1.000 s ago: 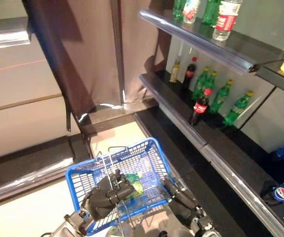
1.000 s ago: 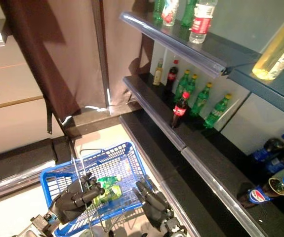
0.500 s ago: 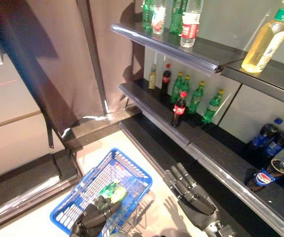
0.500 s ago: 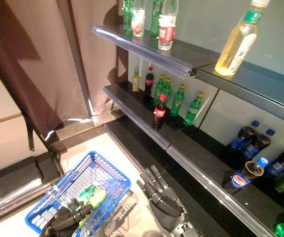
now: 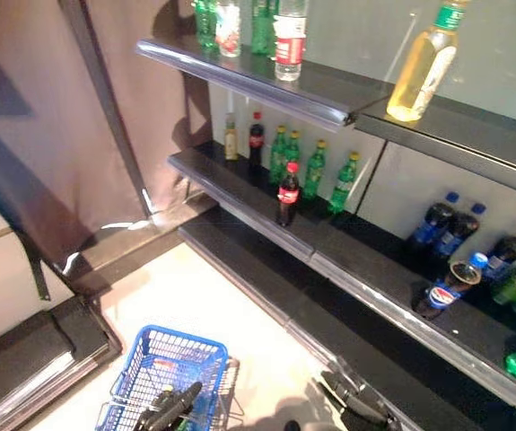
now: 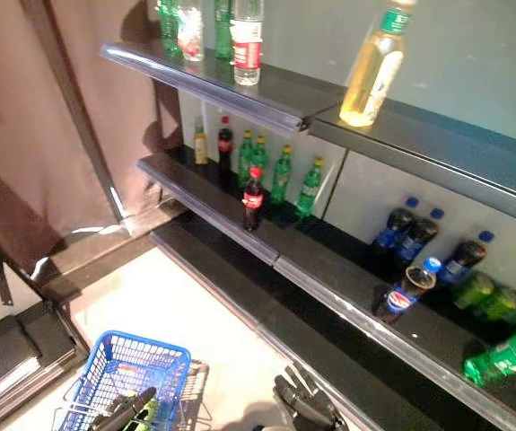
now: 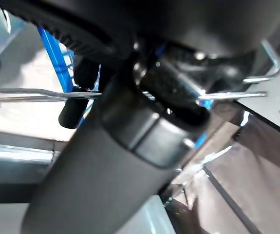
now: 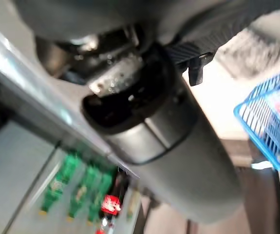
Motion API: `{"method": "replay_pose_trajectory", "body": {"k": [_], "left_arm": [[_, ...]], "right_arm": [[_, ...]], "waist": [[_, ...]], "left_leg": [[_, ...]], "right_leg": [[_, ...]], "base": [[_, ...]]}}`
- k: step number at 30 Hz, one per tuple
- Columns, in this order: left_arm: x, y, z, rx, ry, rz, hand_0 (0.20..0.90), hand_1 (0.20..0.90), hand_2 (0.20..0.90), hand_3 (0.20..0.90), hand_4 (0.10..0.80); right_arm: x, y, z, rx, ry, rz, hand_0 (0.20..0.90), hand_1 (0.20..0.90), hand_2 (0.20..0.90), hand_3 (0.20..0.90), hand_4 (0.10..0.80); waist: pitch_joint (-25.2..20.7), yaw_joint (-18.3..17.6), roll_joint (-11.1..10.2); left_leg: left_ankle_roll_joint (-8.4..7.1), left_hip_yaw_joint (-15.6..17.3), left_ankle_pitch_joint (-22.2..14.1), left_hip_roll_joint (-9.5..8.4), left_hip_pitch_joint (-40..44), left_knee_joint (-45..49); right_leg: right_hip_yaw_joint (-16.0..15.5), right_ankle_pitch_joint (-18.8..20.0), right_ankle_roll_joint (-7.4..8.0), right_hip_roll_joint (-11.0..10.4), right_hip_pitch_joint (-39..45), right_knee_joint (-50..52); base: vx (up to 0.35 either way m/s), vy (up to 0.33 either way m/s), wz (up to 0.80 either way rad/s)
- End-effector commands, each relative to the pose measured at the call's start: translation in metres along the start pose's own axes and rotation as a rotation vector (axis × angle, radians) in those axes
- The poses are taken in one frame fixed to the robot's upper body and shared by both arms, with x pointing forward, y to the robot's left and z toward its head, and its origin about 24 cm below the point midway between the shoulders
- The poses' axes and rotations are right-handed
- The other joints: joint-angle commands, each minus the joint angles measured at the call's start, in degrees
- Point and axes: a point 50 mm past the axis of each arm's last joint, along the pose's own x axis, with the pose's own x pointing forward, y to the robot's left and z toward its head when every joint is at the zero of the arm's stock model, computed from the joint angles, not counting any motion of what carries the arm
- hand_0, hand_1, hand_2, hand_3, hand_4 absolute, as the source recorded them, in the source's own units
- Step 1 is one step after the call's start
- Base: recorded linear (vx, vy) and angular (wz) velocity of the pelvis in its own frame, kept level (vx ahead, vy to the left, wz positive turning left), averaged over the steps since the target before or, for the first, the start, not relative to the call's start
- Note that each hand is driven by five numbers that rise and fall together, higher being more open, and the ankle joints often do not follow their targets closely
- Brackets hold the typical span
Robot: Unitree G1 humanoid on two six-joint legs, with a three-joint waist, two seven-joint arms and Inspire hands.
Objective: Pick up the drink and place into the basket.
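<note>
Drink (image 6: pixel 147 412): green bottle lying in the blue basket (image 5: pixel 205 354) at 7 o'clock, on the floor. Left hand (image 5: pixel 170 406) clenched round the basket's wire handle (image 7: pixel 42 94), over the drink. Right hand (image 5: pixel 352 401) at 5 o'clock, fingers straight, grasping nothing, near the lowest shelf (image 5: pixel 392 310). Cola bottle (image 5: pixel 287 194) upright on the middle shelf at 12.

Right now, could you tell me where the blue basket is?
The blue basket sits low in the left eye view, left of centre on the pale floor, in front of the shelves, with the left hand at its wire handle.
</note>
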Motion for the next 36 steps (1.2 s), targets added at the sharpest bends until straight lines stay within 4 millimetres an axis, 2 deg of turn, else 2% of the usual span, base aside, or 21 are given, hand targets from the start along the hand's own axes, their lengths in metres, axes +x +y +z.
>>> {"method": "replay_pose_trajectory", "body": {"k": [1, 4, 5, 6, 11, 14, 16, 17, 18, 19, 20, 23, 24, 26, 27, 29, 31, 32, 33, 34, 36], "left_arm": [[0.012, -0.045, 0.036, 0.194, -0.198, -0.200, 0.300, 0.300, 0.300, 0.200, 0.100], [0.019, -0.039, 0.037, 0.216, -0.196, -0.128, 0.300, 0.300, 0.300, 0.200, 0.100], [0.021, -0.032, 0.039, 0.210, -0.194, -0.064, 0.300, 0.300, 0.300, 0.200, 0.100], [0.022, -0.030, 0.039, 0.200, -0.192, -0.043, 0.300, 0.300, 0.300, 0.200, 0.100], [0.031, -0.014, 0.040, 0.179, -0.165, 0.082, 0.300, 0.300, 0.300, 0.200, 0.100], [0.032, -0.007, 0.035, 0.173, -0.158, 0.152, 0.300, 0.300, 0.300, 0.200, 0.100], [0.032, -0.007, 0.035, 0.173, -0.158, 0.154, 0.300, 0.300, 0.300, 0.200, 0.100], [0.030, 0.000, 0.032, 0.148, -0.149, 0.193, 0.300, 0.300, 0.300, 0.200, 0.100], [0.029, 0.004, 0.030, 0.123, -0.144, 0.219, 0.300, 0.300, 0.300, 0.200, 0.100], [0.029, 0.005, 0.030, 0.119, -0.144, 0.222, 0.300, 0.300, 0.300, 0.200, 0.100], [0.028, 0.009, 0.028, 0.079, -0.132, 0.254, 0.300, 0.300, 0.300, 0.200, 0.100], [0.028, 0.010, 0.028, 0.050, -0.124, 0.268, 0.300, 0.300, 0.300, 0.200, 0.100], [0.029, 0.009, 0.028, 0.015, -0.126, 0.267, 0.300, 0.300, 0.300, 0.200, 0.100], [0.030, 0.007, 0.025, -0.029, -0.128, 0.260, 0.300, 0.300, 0.300, 0.200, 0.100], [0.029, 0.005, 0.022, -0.063, -0.131, 0.257, 0.300, 0.300, 0.300, 0.200, 0.100], [0.029, 0.005, 0.021, -0.100, -0.141, 0.267, 0.300, 0.300, 0.300, 0.200, 0.100], [0.026, 0.007, 0.016, -0.157, -0.152, 0.281, 0.300, 0.300, 0.300, 0.200, 0.100], [0.025, 0.008, 0.014, -0.166, -0.154, 0.282, 0.300, 0.300, 0.300, 0.200, 0.100], [0.023, 0.011, 0.010, -0.183, -0.157, 0.292, 0.300, 0.300, 0.300, 0.200, 0.100], [0.021, 0.012, 0.007, -0.204, -0.159, 0.310, 0.300, 0.300, 0.300, 0.200, 0.100], [0.021, 0.012, 0.006, -0.215, -0.153, 0.321, 0.300, 0.300, 0.300, 0.200, 0.100]], "right_arm": [[0.016, 0.004, 0.011, -0.156, -0.055, -0.090, 0.900, 0.900, 0.900, 0.900, 0.800], [0.016, -0.015, -0.002, -0.209, 0.020, -0.243, 0.900, 0.900, 0.900, 0.900, 0.800], [0.015, -0.024, -0.005, -0.291, 0.069, -0.312, 0.900, 0.900, 0.900, 0.900, 0.800], [0.016, -0.026, -0.005, -0.311, 0.083, -0.325, 0.900, 0.900, 0.900, 0.900, 0.800], [0.016, -0.044, -0.016, -0.378, 0.185, -0.449, 0.900, 0.900, 0.900, 0.900, 0.800], [0.018, -0.049, -0.020, -0.493, 0.273, -0.509, 0.900, 0.900, 0.900, 0.900, 0.800], [0.018, -0.049, -0.020, -0.499, 0.274, -0.510, 0.900, 0.900, 0.900, 0.900, 0.800], [0.023, -0.045, -0.019, -0.560, 0.307, -0.506, 0.900, 0.900, 0.900, 0.900, 0.800], [0.026, -0.043, -0.018, -0.579, 0.311, -0.498, 0.900, 0.900, 0.900, 0.900, 0.800], [0.026, -0.043, -0.018, -0.582, 0.312, -0.496, 0.900, 0.900, 0.900, 0.900, 0.800], [0.028, -0.040, -0.018, -0.593, 0.318, -0.488, 0.900, 0.900, 0.900, 0.900, 0.800], [0.028, -0.040, -0.018, -0.597, 0.319, -0.487, 0.900, 0.900, 0.900, 0.900, 0.800], [0.028, -0.041, -0.016, -0.597, 0.319, -0.481, 0.900, 0.900, 0.900, 0.900, 0.800], [0.025, -0.044, -0.016, -0.586, 0.320, -0.484, 0.900, 0.900, 0.900, 0.900, 0.800], [0.022, -0.047, -0.015, -0.576, 0.323, -0.483, 0.900, 0.900, 0.900, 0.900, 0.800], [0.019, -0.051, -0.015, -0.594, 0.336, -0.480, 0.900, 0.900, 0.900, 0.900, 0.800], [0.018, -0.051, -0.012, -0.642, 0.342, -0.461, 0.900, 0.900, 0.900, 0.900, 0.800], [0.019, -0.052, -0.010, -0.648, 0.340, -0.459, 0.900, 0.900, 0.900, 0.900, 0.800], [0.021, -0.051, -0.007, -0.658, 0.340, -0.452, 0.900, 0.900, 0.900, 0.900, 0.800], [0.024, -0.049, -0.003, -0.668, 0.338, -0.443, 0.900, 0.900, 0.900, 0.900, 0.800], [0.029, -0.046, 0.001, -0.671, 0.333, -0.432, 0.900, 0.900, 0.900, 0.900, 0.800]], "waist": [[1.35, -2.34, 0.19], [2.22, -3.23, -0.23], [2.84, -2.83, -0.25], [2.89, -2.68, -0.18], [2.59, -1.92, 0.70], [2.32, -0.59, 1.46], [2.40, -0.47, 1.47], [2.27, 1.04, 1.80], [1.95, 1.91, 1.94], [1.95, 2.04, 1.95], [1.47, 2.33, 1.76], [1.20, 2.05, 1.60], [1.04, 1.55, 1.15], [0.82, 1.06, 0.61], [0.71, 0.63, -0.07], [0.74, 0.95, -0.75], [0.70, 2.51, -1.58], [0.70, 3.13, -1.80], [0.50, 4.39, -2.19], [0.45, 5.18, -2.45], [0.38, 5.87, -2.36]], "left_leg": [[1.43, -0.62, 1.30, -2.07, -2.62, 1.56], [0.90, 2.27, 1.22, -1.02, -1.73, 0.40], [0.45, 5.83, 1.50, -0.10, -0.63, -0.72], [0.45, 6.66, 1.69, 0.06, -0.54, -1.11], [0.88, 9.83, 3.17, 1.22, -1.69, -2.83], [0.31, 11.63, 2.63, 1.95, -1.11, -3.54], [0.28, 11.82, 2.65, 1.98, -1.01, -3.60], [-0.18, 13.68, 3.10, 2.91, -0.59, -4.10], [-0.68, 14.61, 3.59, 3.90, -0.56, -4.32], [-0.83, 14.72, 3.70, 4.08, -0.49, -4.35], [-1.64, 15.23, 4.13, 5.46, -0.92, -4.11], [-2.63, 14.39, 4.91, 6.77, -1.57, -3.79], [-3.63, 13.27, 5.68, 8.19, -2.10, -3.64], [-4.83, 12.04, 6.70, 10.13, -3.18, -3.11], [-5.67, 9.55, 7.56, 11.59, -4.48, -2.50], [-5.47, 6.32, 9.00, 12.29, -6.50, -1.36], [-4.66, -3.22, 7.84, 10.41, -8.42, 0.42], [-4.33, -6.31, 7.20, 9.52, -8.88, 1.05], [-3.26, -12.68, 5.80, 6.71, -10.25, 3.35], [-2.00, -15.05, 3.09, 3.68, -11.11, 5.83], [-0.61, -16.03, 0.68, 0.16, -12.57, 8.79]], "right_leg": [[1.20, 7.34, 5.97, -2.88, 1.18, -4.90], [-0.10, 10.52, 7.67, -4.02, -1.44, -5.10], [-4.68, 11.31, 8.44, -5.13, -1.92, -3.52], [-5.64, 11.14, 8.51, -5.27, -1.86, -2.97], [-8.81, 6.49, 7.33, -4.87, -0.12, 2.17], [-13.41, 3.75, 6.96, -7.38, 2.28, 5.69], [-13.61, 3.70, 6.95, -7.56, 2.36, 5.86], [-17.76, 3.12, 6.84, -9.35, 4.08, 6.13], [-20.27, 1.19, 6.32, -9.13, 5.53, 4.72], [-20.47, 0.87, 6.17, -8.95, 5.83, 4.32], [-21.19, -1.30, 5.08, -7.34, 7.17, 1.42], [-19.95, -2.15, 4.09, -5.67, 7.18, 0.46], [-18.42, -2.69, 3.02, -3.73, 7.13, -0.56], [-17.02, -3.04, 1.78, -1.76, 7.01, -1.54], [-15.05, -3.16, 0.48, 0.48, 6.67, -2.48], [-13.43, -2.40, -0.81, 1.92, 5.79, -3.09], [-9.36, -2.22, -1.42, 2.70, 4.97, -3.12], [-7.73, -2.14, -1.56, 2.90, 4.72, -3.12], [-4.25, -1.86, -2.05, 3.57, 4.36, -3.49], [-1.98, -1.56, -2.27, 4.10, 4.49, -4.21], [-0.32, -1.38, -2.51, 4.94, 4.82, -4.77]], "base": [[-0.163, 0.001, -0.60], [-0.206, -0.060, -0.62], [-0.243, -0.055, -0.61], [-0.263, -0.045, -0.90], [-0.224, -0.079, -0.81], [-0.205, -0.140, -0.70], [-0.166, -0.146, -0.68], [-0.310, -0.342, -0.78], [-0.322, -0.366, -0.80], [-0.256, -0.469, -0.55], [-0.176, -0.456, -1.01], [-0.113, -0.370, -0.82], [-0.132, -0.444, -0.78], [-0.179, -0.578, -1.07], [-0.180, -0.576, -1.18], [-0.205, -0.521, -0.92], [-0.094, -0.384, -0.71], [-0.011, -0.393, -1.06], [0.018, -0.422, -1.38], [0.042, -0.407, -1.58], [0.071, -0.285, -1.48]]}}
